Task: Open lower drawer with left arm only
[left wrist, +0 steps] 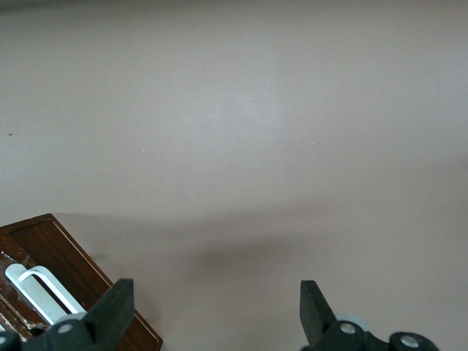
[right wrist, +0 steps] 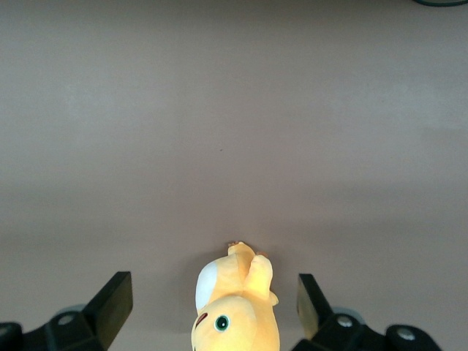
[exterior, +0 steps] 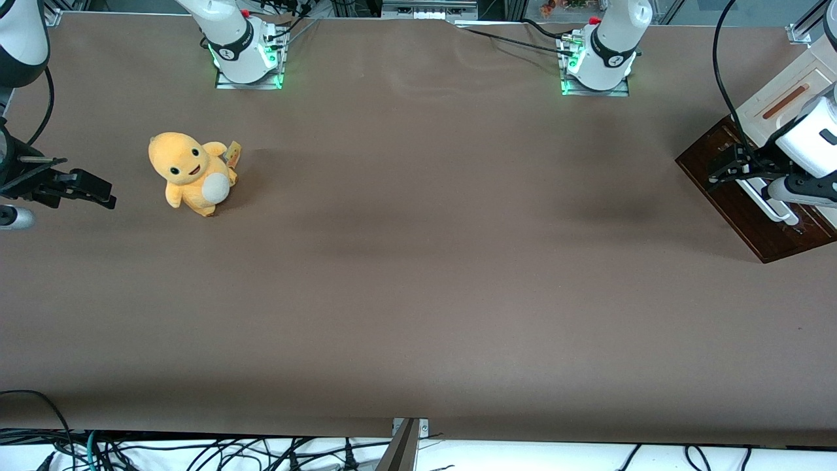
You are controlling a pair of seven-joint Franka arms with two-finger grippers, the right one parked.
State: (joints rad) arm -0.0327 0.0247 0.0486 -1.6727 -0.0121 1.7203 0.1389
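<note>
The lower drawer's dark brown glossy front [exterior: 742,206] shows at the working arm's end of the table, with its long white bar handle [exterior: 777,210] along it. The white left arm [exterior: 811,140] reaches over it. My black gripper [exterior: 722,169] hangs above the end of the drawer front that is farther from the front camera. In the left wrist view the gripper [left wrist: 216,311] is open, with only bare table between its fingers. One finger [left wrist: 117,303] stands by the drawer front's corner [left wrist: 69,267], close to the handle's end [left wrist: 36,285]. No gap shows at the drawer.
The cabinet's cream top [exterior: 775,98] with an orange-brown slot rises above the drawer front. A yellow plush toy [exterior: 191,172] sits toward the parked arm's end of the table. Two arm bases lit green [exterior: 248,65] [exterior: 595,72] stand at the table's back edge.
</note>
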